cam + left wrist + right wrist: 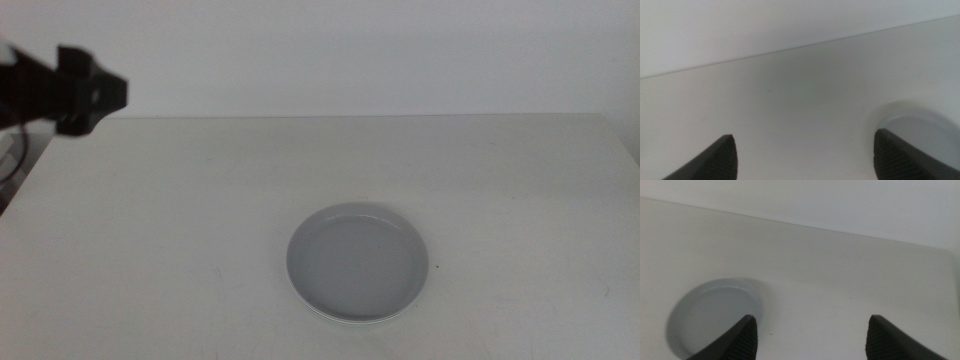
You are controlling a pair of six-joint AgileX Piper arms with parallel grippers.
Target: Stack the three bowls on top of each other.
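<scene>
A grey bowl (358,262) lies on the white table, right of centre and near the front edge. A thin pale rim (350,320) peeks out under its front side; what lies beneath it is hidden. The left arm's dark end (80,90) hovers high at the far left, well away from the bowl. In the left wrist view my left gripper (805,135) is open and empty, with the grey bowl (920,130) behind one jaw. My right gripper (811,317) is also open and empty above the table, and the grey bowl (710,310) sits beside one jaw. The right arm is outside the middle view.
The white table (150,220) runs back to a pale wall. Its left edge (25,180) and right edge (630,150) both show in the middle view.
</scene>
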